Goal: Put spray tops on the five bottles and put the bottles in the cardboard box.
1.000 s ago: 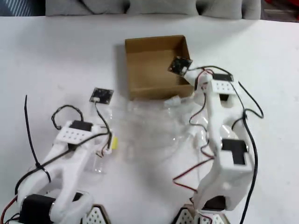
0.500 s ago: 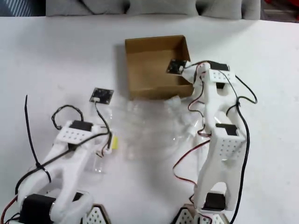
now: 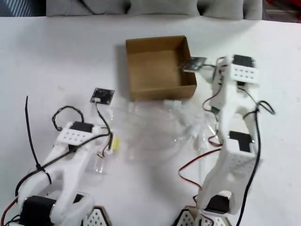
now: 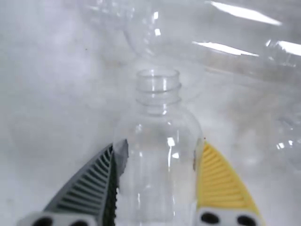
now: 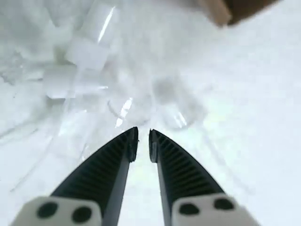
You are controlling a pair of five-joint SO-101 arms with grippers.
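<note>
High view looks down on a white table (image 3: 70, 56) with the open cardboard box (image 3: 150, 66) at its far middle. The box's brown floor and inner walls show from corner to corner. The small camera board (image 3: 194, 63) on the right arm (image 3: 230, 136) hangs just over the box's right wall.

On the near side of the box lies a loose cluster of clear bottles (image 3: 150, 134), see-through against the table and too faint to count. White spray tops (image 3: 171, 101) lie among them, just beside the box's near wall.

The left arm (image 3: 70, 150) sits at the near left, well apart from the box. In the left wrist view the left gripper (image 4: 162, 147) is clamped on a clear bottle (image 4: 157, 117), with the grey finger on one side of the body and the yellow finger on the other, both touching it. The bottle's threaded neck is uncapped and its mouth is open. The table shows through its wall, and nothing can be made out inside it.

In the right wrist view the right gripper (image 5: 142, 136) has its two black fingers drawn almost together, with only a thin slit between them, and it holds nothing. It hangs above the table near a clear bottle (image 5: 175, 106). Two spray tops (image 5: 87, 52) lie farther off, and a corner of the box (image 5: 218, 12) is at the edge.
</note>
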